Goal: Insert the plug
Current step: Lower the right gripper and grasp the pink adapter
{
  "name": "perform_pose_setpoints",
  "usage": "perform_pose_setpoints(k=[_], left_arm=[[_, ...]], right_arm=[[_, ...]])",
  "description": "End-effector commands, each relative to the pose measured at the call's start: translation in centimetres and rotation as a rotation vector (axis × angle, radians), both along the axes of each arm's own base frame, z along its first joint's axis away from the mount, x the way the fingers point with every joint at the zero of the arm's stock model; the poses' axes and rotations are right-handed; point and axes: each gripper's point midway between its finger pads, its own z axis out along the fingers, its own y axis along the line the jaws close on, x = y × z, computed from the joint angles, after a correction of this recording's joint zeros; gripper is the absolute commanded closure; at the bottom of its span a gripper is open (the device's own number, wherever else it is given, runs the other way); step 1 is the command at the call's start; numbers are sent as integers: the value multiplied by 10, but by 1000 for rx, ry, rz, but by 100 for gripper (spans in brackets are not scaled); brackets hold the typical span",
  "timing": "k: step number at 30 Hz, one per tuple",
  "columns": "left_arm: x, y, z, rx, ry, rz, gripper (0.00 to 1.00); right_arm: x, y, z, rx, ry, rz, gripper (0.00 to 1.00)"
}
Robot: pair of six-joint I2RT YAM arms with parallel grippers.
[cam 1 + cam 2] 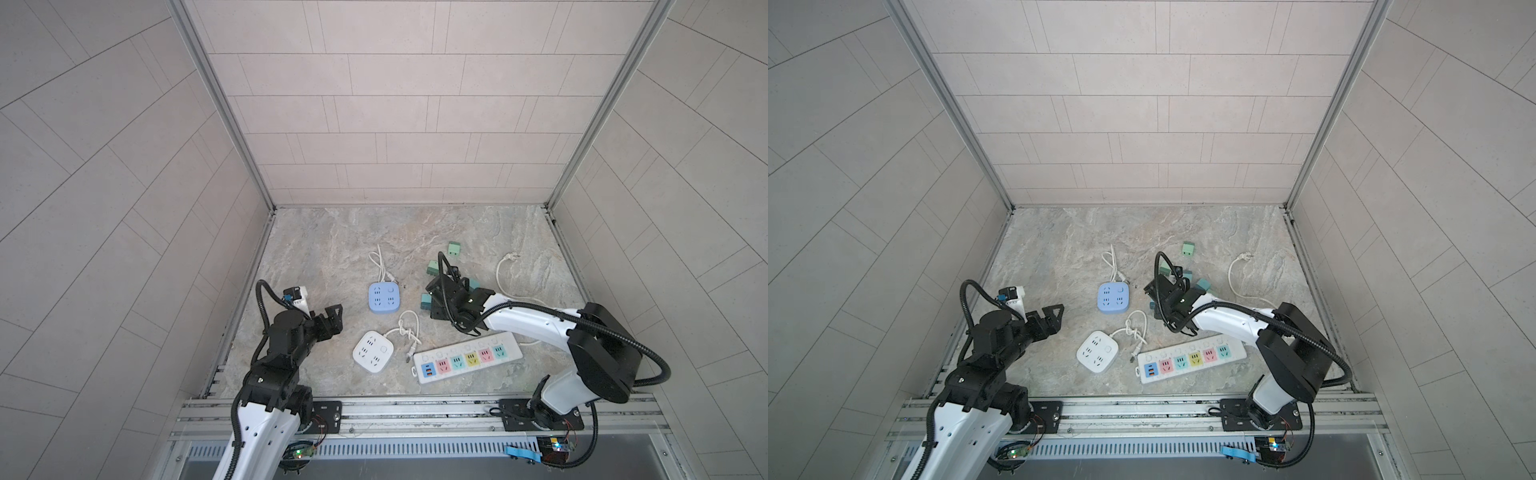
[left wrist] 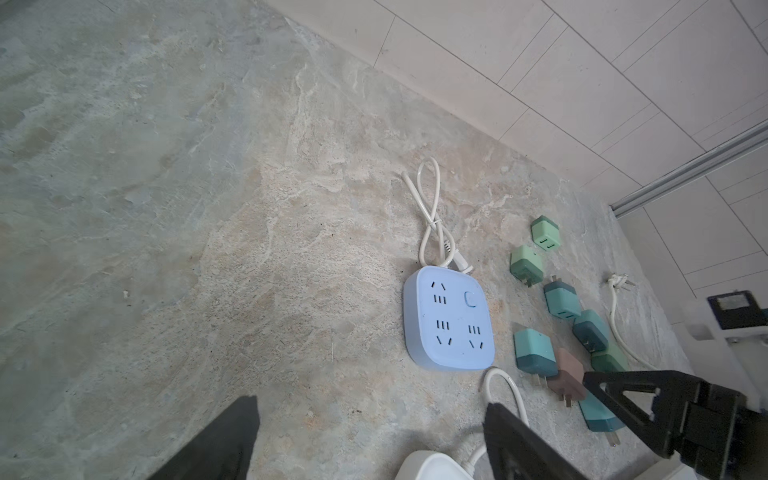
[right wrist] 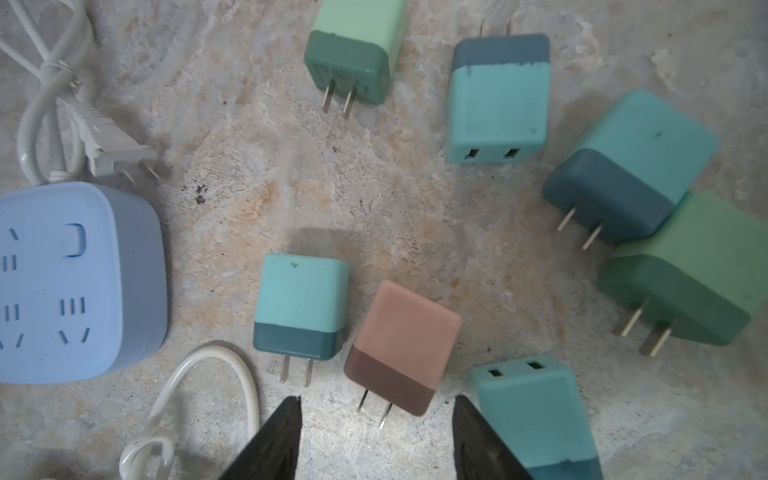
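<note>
Several two-tone plugs lie loose on the stone floor. A pink-and-brown plug (image 3: 405, 336) lies flat with its two prongs pointing at my right gripper (image 3: 376, 405). That gripper is open, hanging low over the plug's prong end without touching it. One teal plug (image 3: 301, 299) lies just beside the pink one, and another teal plug (image 3: 536, 411) sits against the outside of one finger. In both top views my right gripper (image 1: 432, 300) hides the pink plug. My left gripper (image 1: 332, 316) hovers open and empty at the left, short of the white square socket block (image 1: 372, 351).
A blue square socket block (image 1: 384, 296) lies mid-floor with its white cord looped behind. A long white power strip (image 1: 467, 361) with coloured sockets lies near the front edge. More green and teal plugs, one of them a green plug (image 1: 454, 248), and a loose white cord (image 1: 505, 270) lie at the right.
</note>
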Motion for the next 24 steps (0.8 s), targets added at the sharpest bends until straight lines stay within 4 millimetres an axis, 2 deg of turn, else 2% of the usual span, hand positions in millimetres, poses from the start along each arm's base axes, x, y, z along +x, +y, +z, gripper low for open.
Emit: perform_pose_setpoints(k=[1,5,15,24], left_arm=[[-2,1,-1,-2,-4,8,9],[-2,3,-1,1,-5,18,9],[-4,3,-1,-2,-6,20,10],[-6,4,2,-6,-28,23,10]], right_arm=[[5,-10,0,-30,19,-46,39],[8,-20,-5,-39,28,-82,39],[10,-14,-11,-49,50,-62,38],[9,-12,-25,-52,78,-67,38]])
